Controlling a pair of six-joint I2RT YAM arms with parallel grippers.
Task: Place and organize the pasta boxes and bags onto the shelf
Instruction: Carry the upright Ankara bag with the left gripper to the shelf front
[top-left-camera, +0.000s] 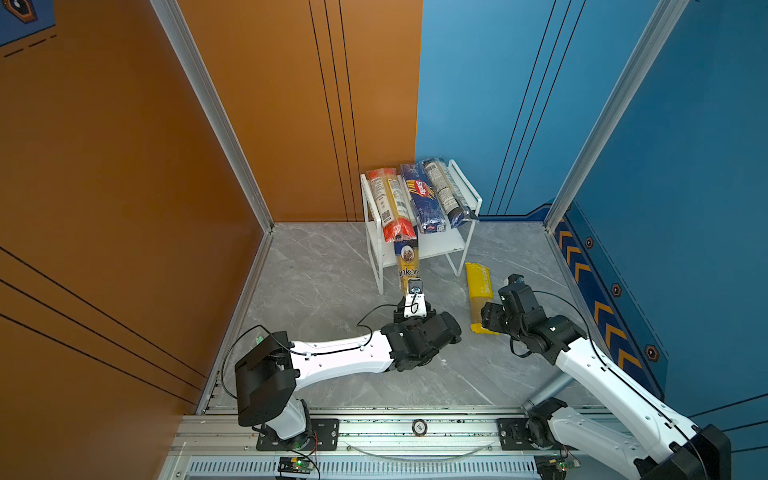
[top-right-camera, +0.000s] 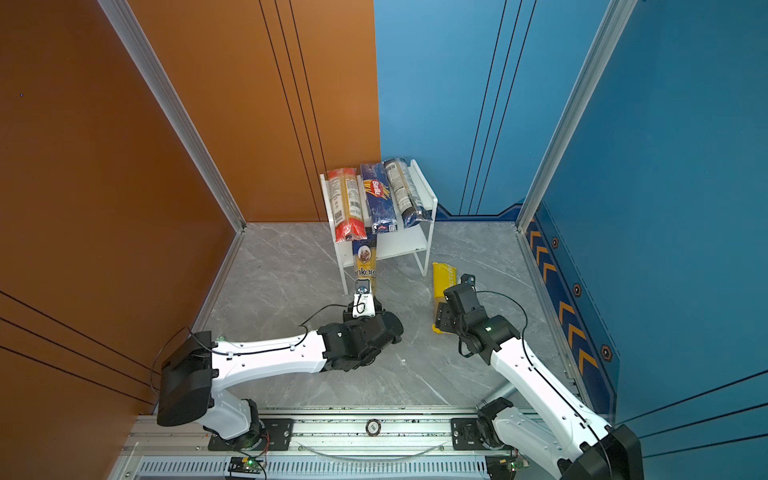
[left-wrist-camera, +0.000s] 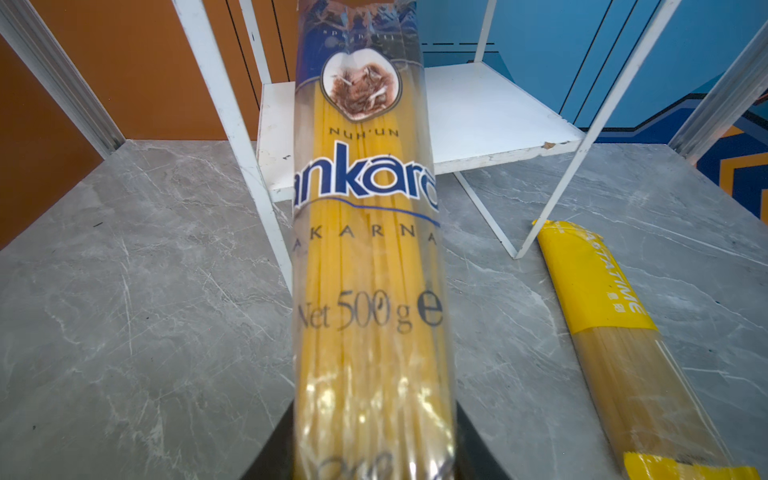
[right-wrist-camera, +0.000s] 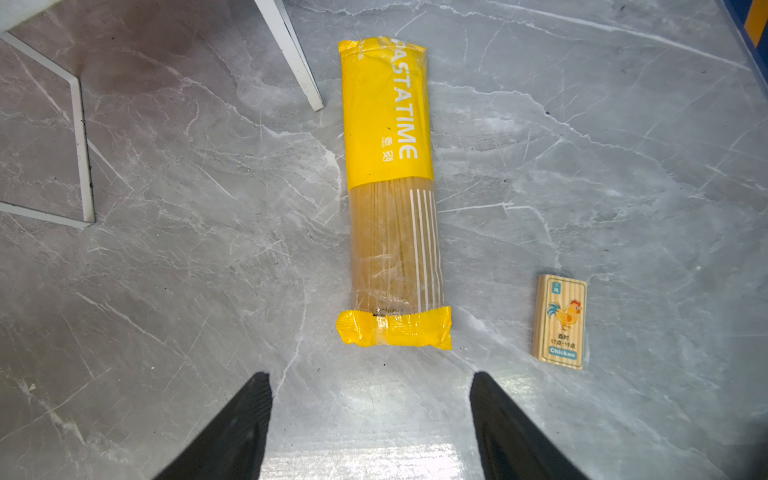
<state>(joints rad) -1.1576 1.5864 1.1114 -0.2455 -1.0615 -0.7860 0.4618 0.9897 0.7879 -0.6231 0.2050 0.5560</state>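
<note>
1. Shelf (top-left-camera: 464, 183), white and two-tiered, is stood at the back of the grey tabletop (top-left-camera: 324, 270).
2. On its top board three packs are laid side by side, from left to right in both top views: a red-ended pack (top-left-camera: 390, 203), a dark blue pack (top-left-camera: 422, 197) and a clear pack (top-left-camera: 446, 191) with a dark label. Their near ends jut past the front edge.
3. A blue-and-yellow pack (left-wrist-camera: 365, 249) with a picture of food is pinched at its near end by the left gripper (left-wrist-camera: 372, 453), whose jaws are pressed against its sides. Its far end is pointed into the lower tier, over the front of the lower board (left-wrist-camera: 490, 112), just beside the front left leg and beneath the red-ended pack.
4. A yellow pack (right-wrist-camera: 390, 187) is laid flat on the tabletop, to the right of the shelf, just beside its front right leg but apart from it.
5. The right gripper (right-wrist-camera: 369, 378) is held over the tabletop, just short of the yellow pack's near end. Its jaws are spread wide and nothing is held.
6. A small wooden block (right-wrist-camera: 560, 322) printed with a chicken is seen near that pack, apart from it.
</note>
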